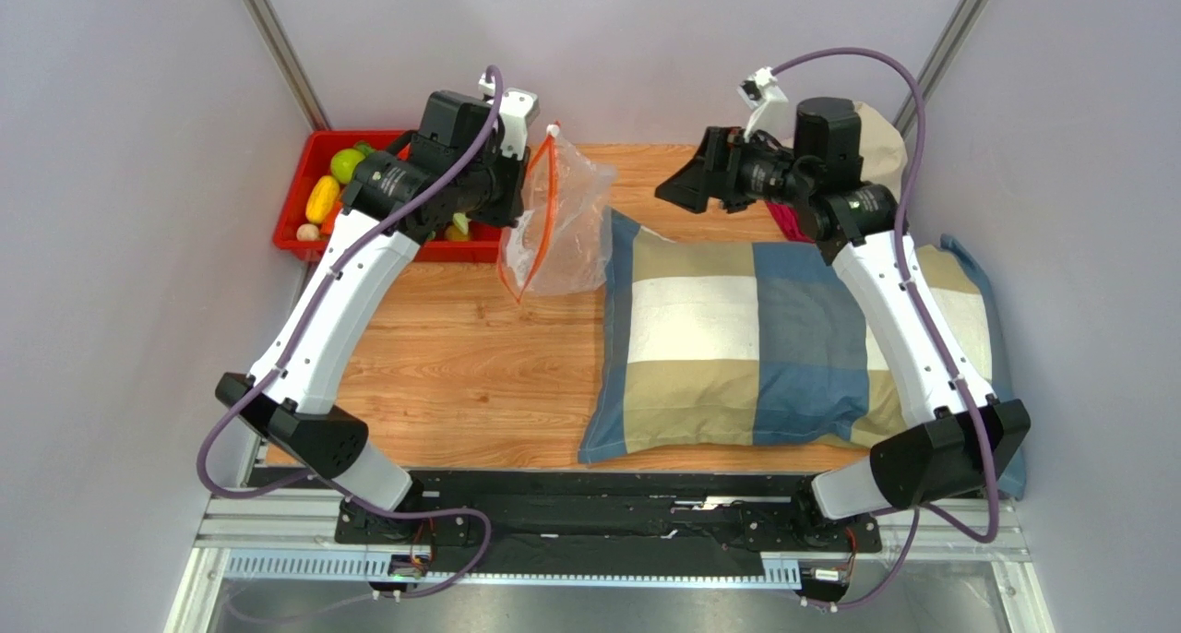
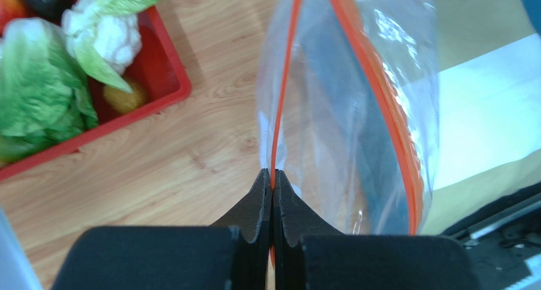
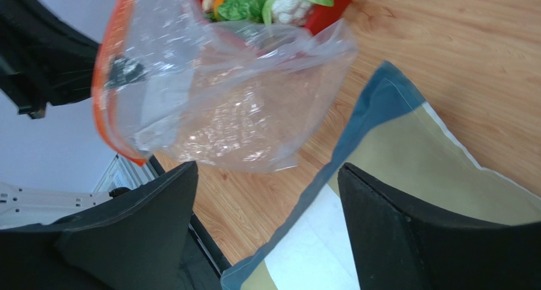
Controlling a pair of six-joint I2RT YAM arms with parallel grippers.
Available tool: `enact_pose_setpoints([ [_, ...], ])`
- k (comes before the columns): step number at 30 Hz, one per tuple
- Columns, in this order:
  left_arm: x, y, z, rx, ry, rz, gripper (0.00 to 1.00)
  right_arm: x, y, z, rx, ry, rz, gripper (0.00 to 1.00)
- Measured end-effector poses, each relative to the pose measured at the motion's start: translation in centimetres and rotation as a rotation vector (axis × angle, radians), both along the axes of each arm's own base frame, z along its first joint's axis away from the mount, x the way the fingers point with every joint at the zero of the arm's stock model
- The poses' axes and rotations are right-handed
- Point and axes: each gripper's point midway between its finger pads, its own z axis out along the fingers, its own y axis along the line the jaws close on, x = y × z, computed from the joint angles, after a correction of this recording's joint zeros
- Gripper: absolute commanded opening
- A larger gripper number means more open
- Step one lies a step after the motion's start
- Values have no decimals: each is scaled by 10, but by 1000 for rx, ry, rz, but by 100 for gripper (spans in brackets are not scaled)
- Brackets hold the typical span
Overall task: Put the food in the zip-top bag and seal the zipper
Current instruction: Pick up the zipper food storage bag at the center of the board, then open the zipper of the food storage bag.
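My left gripper (image 2: 273,173) is shut on one edge of the orange-red zipper (image 2: 282,81) and holds the clear zip-top bag (image 2: 355,112) up with its mouth spread open. In the top view the bag (image 1: 562,225) hangs from the left gripper (image 1: 510,190) beside the tray, and nothing shows inside it. The food (image 1: 333,183) lies in the red tray: lettuce (image 2: 38,87), cauliflower (image 2: 105,23) and yellow and red pieces. My right gripper (image 1: 686,183) is open and empty, to the right of the bag (image 3: 235,100) and above the pillow's corner; its jaws (image 3: 267,168) stand wide apart.
The red tray (image 1: 294,235) stands at the back left of the wooden table. A checked pillow (image 1: 776,343) covers the right half, its corner close under the bag. Grey walls close in both sides and the back.
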Motion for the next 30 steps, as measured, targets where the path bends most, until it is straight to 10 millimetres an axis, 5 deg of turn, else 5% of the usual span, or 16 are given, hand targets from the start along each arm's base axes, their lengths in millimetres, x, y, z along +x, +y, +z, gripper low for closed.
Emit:
enact_pose_setpoints([
  [6, 1, -16, -7, -127, 101, 69, 0, -32, 61, 27, 23, -108, 102, 76],
  [9, 2, -21, -3, -204, 132, 93, 0, -33, 78, 29, 25, -130, 91, 74],
  [18, 21, -20, -4, -360, 204, 188, 0, -6, 126, -14, -49, -86, -9, 64],
  [23, 28, -17, -16, -384, 252, 219, 0, 0, 143, -34, -83, -55, -10, 63],
  [30, 35, -4, -27, -399, 283, 258, 0, -1, 137, -22, -81, -93, -7, 63],
])
